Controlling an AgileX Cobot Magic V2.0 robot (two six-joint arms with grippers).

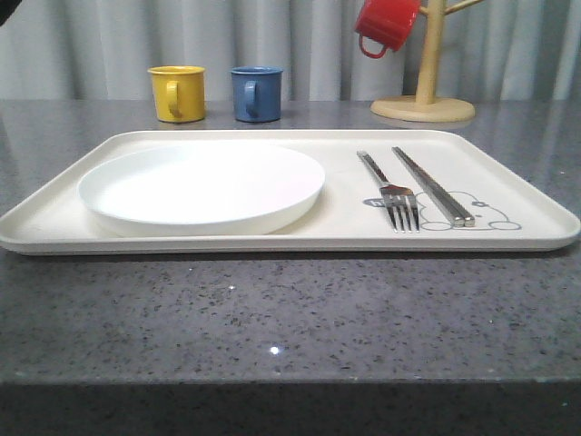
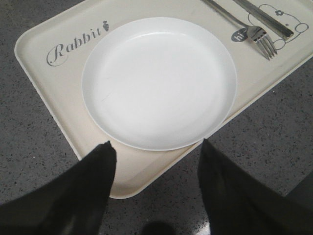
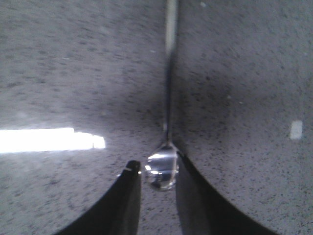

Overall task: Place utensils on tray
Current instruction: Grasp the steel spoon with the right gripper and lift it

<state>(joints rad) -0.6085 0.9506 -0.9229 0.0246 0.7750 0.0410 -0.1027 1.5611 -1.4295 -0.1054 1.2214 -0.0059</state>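
The cream tray (image 1: 508, 182) lies across the table. On its right side a silver fork (image 1: 392, 193) and a pair of chopsticks (image 1: 434, 186) rest side by side over the bunny drawing. They also show in the left wrist view as the fork (image 2: 258, 39) and chopsticks (image 2: 266, 19). My left gripper (image 2: 155, 143) hangs open over the tray's corner (image 2: 132, 186) by the plate, holding nothing. My right gripper (image 3: 156, 164) is part open over the spoon's bowl, above bare grey table. The handle points away from the fingers. This view is blurred.
A round white plate (image 1: 201, 186) fills the tray's left half. Behind the tray stand a yellow mug (image 1: 177, 93) and a blue mug (image 1: 256, 93). A red mug (image 1: 386, 24) hangs on a wooden mug tree (image 1: 425, 100) at the back right.
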